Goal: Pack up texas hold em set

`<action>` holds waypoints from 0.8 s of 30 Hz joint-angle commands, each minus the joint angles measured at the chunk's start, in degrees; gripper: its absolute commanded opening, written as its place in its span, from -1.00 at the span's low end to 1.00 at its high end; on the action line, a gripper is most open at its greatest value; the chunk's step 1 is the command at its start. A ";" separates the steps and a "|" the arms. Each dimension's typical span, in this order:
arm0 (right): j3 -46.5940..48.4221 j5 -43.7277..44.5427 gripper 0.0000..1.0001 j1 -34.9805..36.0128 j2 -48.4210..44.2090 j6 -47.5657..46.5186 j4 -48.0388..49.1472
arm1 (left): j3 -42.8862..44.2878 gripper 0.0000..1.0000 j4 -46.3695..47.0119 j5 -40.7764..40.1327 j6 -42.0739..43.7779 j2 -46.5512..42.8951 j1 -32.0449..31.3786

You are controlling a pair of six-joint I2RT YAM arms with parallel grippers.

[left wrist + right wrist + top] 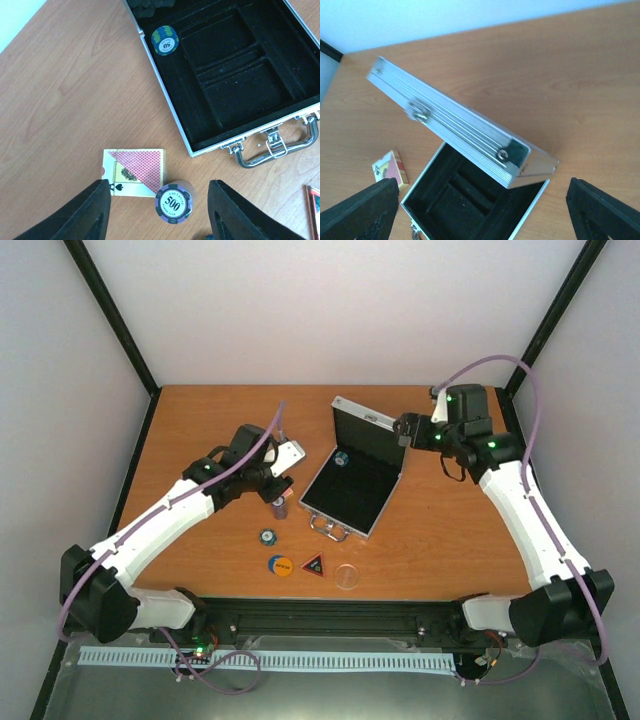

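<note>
Our left claw [159, 184] sits half open high above a chip stack [173, 204] at the bottom of the frame, not touching it. Our right claw [483, 182] is wide above the open case [465, 131].

Left arm [160, 520]: we had it stretched forward, angled inward.
Left pincer [159, 192]: we saw jaws apart, touching nothing.
Right arm [530, 510]: we had it reaching forward, wrist turned inward.
Right pincer [482, 192]: jaws wide, empty.

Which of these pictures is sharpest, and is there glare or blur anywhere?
Left wrist view: sharpest; the number on the purple round poker chip reads clearly, and the silver case's metal handle glints. Right wrist view: the ribbed aluminium lid looks bright, the black fingers soft-edged. Top view: even light, faint shadows.
</note>
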 commanded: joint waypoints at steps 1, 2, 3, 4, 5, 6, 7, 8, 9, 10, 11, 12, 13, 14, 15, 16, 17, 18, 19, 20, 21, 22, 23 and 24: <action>5.81 0.13 0.95 -0.37 -3.20 -1.34 -2.12 | 4.02 0.15 -1.62 -1.51 -2.41 0.86 0.51; 6.71 0.00 0.99 -0.41 -3.21 -1.47 -2.64 | 4.67 0.20 -1.60 -1.62 -2.67 0.86 0.51; 7.42 -0.11 1.00 -0.42 -3.23 -1.43 -3.18 | 5.35 0.23 -1.52 -1.78 -3.18 0.86 0.51; 7.98 -0.18 1.00 -0.41 -3.22 -1.45 -3.55 | 5.97 0.25 -1.41 -2.00 -3.71 0.79 0.51; 8.24 -0.32 1.00 -0.42 -3.29 -1.44 -3.72 | 6.85 0.31 -1.32 -2.34 -4.29 0.78 0.51; 8.43 -0.28 1.00 -0.42 -3.44 -1.16 -3.94 | 7.73 0.41 -1.30 -2.91 -5.06 0.84 0.51; 8.48 -0.13 1.00 -0.40 -3.54 -0.93 -4.10 | 8.65 0.49 -1.43 -3.63 -5.94 0.86 0.58; 8.65 -0.35 1.00 -0.42 -3.59 -0.78 -4.32 | 9.59 0.55 -1.71 -4.12 -6.49 0.94 0.60; 9.02 -0.71 1.00 -0.37 -3.53 -0.73 -4.54 | 10.61 0.62 -2.07 -4.46 -7.15 1.07 0.67; 9.42 -1.08 1.00 -0.36 -3.35 -0.81 -5.10 | 11.52 0.70 -2.44 -4.72 -7.86 1.18 0.75; 10.08 -1.37 1.00 -0.39 -3.12 -1.04 -5.72 | 12.56 0.87 -2.80 -4.92 -8.80 1.25 0.89; 10.82 -1.58 1.00 -0.39 -2.76 -1.28 -6.37 | 13.66 0.98 -3.30 -4.67 -9.89 1.42 1.18; 11.38 -1.60 1.00 -0.37 -2.63 -1.58 -7.02 | 15.00 0.99 -3.96 -3.89 -10.76 1.71 1.48; 11.76 -1.61 1.00 -0.37 -2.69 -1.94 -7.51 | 16.18 1.00 -4.73 -3.29 -11.63 2.00 1.88; 11.97 -1.45 1.00 -0.41 -2.80 -2.21 -7.68 | 17.42 0.99 -5.44 -2.87 -12.71 2.27 2.12; 12.20 -1.36 1.00 -0.41 -2.86 -2.36 -7.95 | 18.37 0.99 -5.77 -2.66 -14.29 2.41 2.32; 12.58 -1.24 1.00 -0.42 -2.91 -2.49 -8.35 | 19.06 0.99 -5.89 -2.52 -15.48 2.45 2.42; 12.89 -1.22 1.00 -0.39 -2.75 -2.43 -8.88 | 19.56 1.00 -5.79 -2.23 -16.78 2.34 2.51; 13.15 -1.48 1.00 -0.40 -2.59 -2.32 -9.52 | 19.92 1.00 -5.70 -2.15 -18.34 2.16 2.58; 13.30 -1.81 1.00 -0.37 -2.47 -2.38 -9.98 | 20.43 0.99 -6.00 -2.33 -20.30 2.04 2.74; 13.35 -2.05 1.00 -0.36 -2.45 -2.35 -10.38 | 21.25 0.99 -6.98 -2.09 -21.98 2.09 2.86; 13.50 -2.24 1.00 -0.40 -2.50 -2.29 -10.60 | 22.33 0.99 -8.23 -0.98 -23.20 2.24 3.07; 13.61 -2.60 1.00 -0.35 -2.51 -2.35 -10.94 | 23.38 1.00 -10.04 0.32 -24.43 2.53 3.22; 13.93 -2.72 1.00 -0.34 -2.51 -2.51 -11.39 | 24.84 1.00 -12.10 1.19 -25.69 2.95 3.24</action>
